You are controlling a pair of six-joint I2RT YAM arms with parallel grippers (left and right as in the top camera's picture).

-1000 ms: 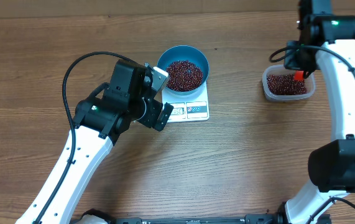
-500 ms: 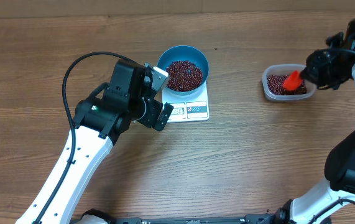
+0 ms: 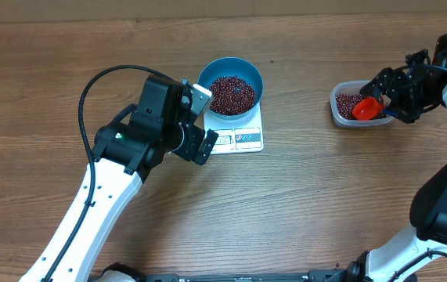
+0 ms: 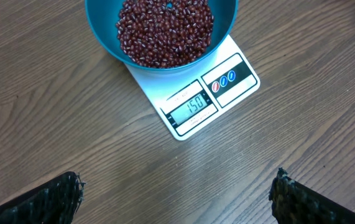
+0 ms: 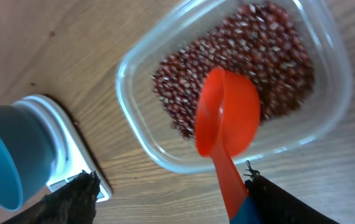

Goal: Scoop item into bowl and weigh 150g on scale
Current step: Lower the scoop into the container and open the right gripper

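The scale point(image 4: 227, 78) reads 150 beneath the bowl point(image 4: 99, 34) of beans point(image 4: 165, 31). The left gripper point(image 4: 177, 199) and right gripper point(image 5: 177, 196) both have their fingers spread apart. The red scoop point(image 5: 227, 118) rests in the tub point(image 5: 130, 78).

A brown wooden table point(image 3: 301, 204) with a long streaked grain running side to side fills the whole scene. On its far right part stands a clear plastic tub point(image 3: 334, 110), rectangular with rounded corners and a thick see-through rim, its walls low. A red scoop point(image 3: 365, 108) lies in the tub: its round cup sits inside, towards the middle, tilted, and its narrow handle slopes up and out across one long side of the rim. Whether the handle touches that rim cannot be told. The cup shows plain red.
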